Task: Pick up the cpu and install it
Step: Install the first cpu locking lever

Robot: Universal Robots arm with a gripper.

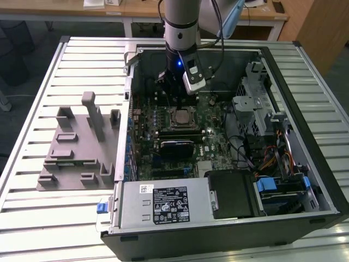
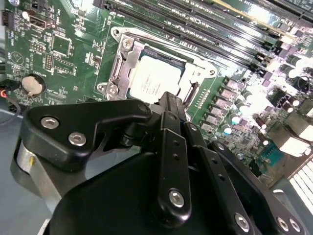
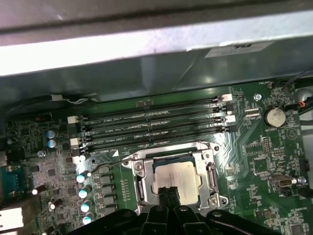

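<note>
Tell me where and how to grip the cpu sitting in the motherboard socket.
Judging by its pose, come straight down from above and pinch the cpu across two opposite edges of its raised metal top. It lies flat in the socket frame, whose metal rim hems in its sides, so a sideways approach looks blocked. The tool hangs right at one edge of it.

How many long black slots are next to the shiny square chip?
4. The memory slots lie side by side in a stack beside the cpu's socket. The end effector may hide other parts.
</note>
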